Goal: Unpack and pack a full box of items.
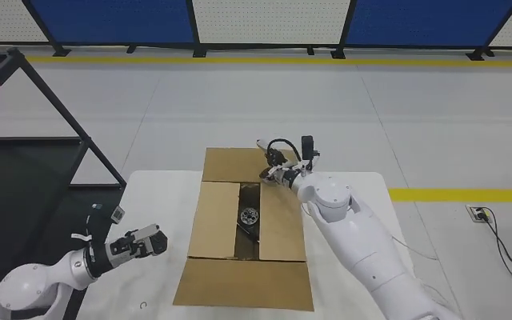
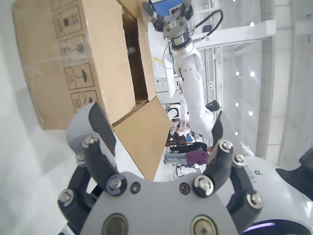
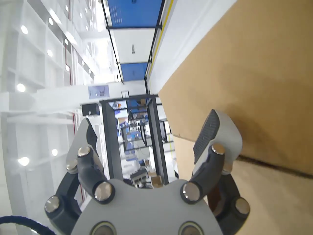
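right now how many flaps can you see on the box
4: far flap and near flap folded outward; left flap and right flap lying over the box opening, a gap between them.

- Box (image 1: 216,212): plain brown cardboard, black symbol squares down one side.
- Table (image 1: 152,200): white.
- Left gripper (image 2: 157,113): pale grey fingers, black pads (image 2: 101,125).
- Right gripper (image 3: 150,118): pale grey, black ribbed pads (image 3: 206,133).
- Floor line (image 1: 240,58): yellow.
- Panels (image 1: 112,20): blue.
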